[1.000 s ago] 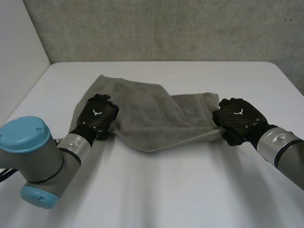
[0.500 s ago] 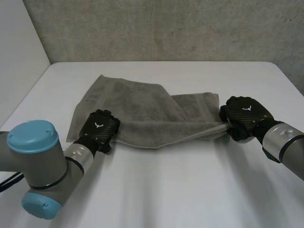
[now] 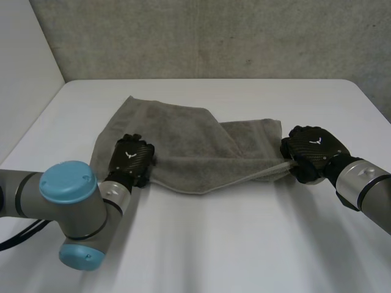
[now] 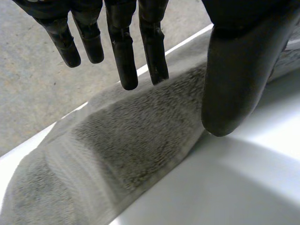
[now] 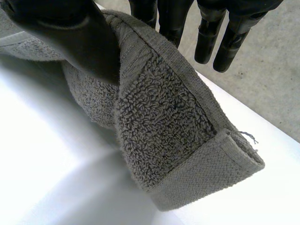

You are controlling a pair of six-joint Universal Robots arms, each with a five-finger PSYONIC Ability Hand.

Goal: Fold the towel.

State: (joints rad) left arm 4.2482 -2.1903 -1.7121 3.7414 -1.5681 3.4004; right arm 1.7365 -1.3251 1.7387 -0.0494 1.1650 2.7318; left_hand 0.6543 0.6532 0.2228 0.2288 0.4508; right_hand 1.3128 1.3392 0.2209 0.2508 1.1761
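Note:
A grey towel (image 3: 183,137) lies rumpled on the white table (image 3: 214,244), its near part drawn into a taut ridge between the hands. My left hand (image 3: 130,160) rests at the towel's near left edge. In the left wrist view its fingers (image 4: 124,47) are straight and spread above the towel (image 4: 131,136), the thumb apart, and nothing is pinched. My right hand (image 3: 311,151) holds the right end of the towel. Its thumb (image 5: 70,33) pins the towel (image 5: 164,126) against the fingers, and a hemmed corner hangs below.
A grey wall runs behind the table's far edge. Bare white tabletop lies in front of the towel and on both sides. My left arm's blue-capped elbow (image 3: 68,182) sits low over the near left of the table.
My left hand moved lower and its fingers straightened. The left elbow swung right. The right hand shifted slightly right, pulling the near fold tauter.

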